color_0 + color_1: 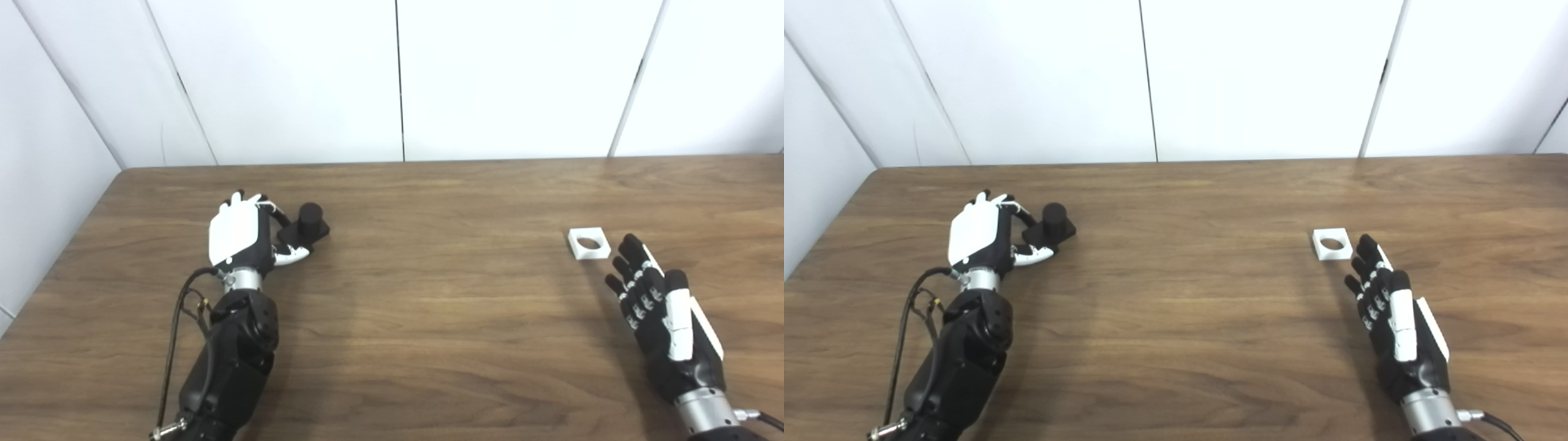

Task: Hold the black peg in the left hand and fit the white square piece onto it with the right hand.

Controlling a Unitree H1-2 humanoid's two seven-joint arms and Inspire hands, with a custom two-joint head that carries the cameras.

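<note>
White square piece, table right: light, rigid, holed, grip by outer edges; right hand fingers spread, empty; left hand fingers curled beside black peg, grasp unclear.

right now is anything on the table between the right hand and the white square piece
Nothing visible. The right hand lies open just short of the white square piece, with only bare table between them. The black peg is far off at the left hand.
</note>
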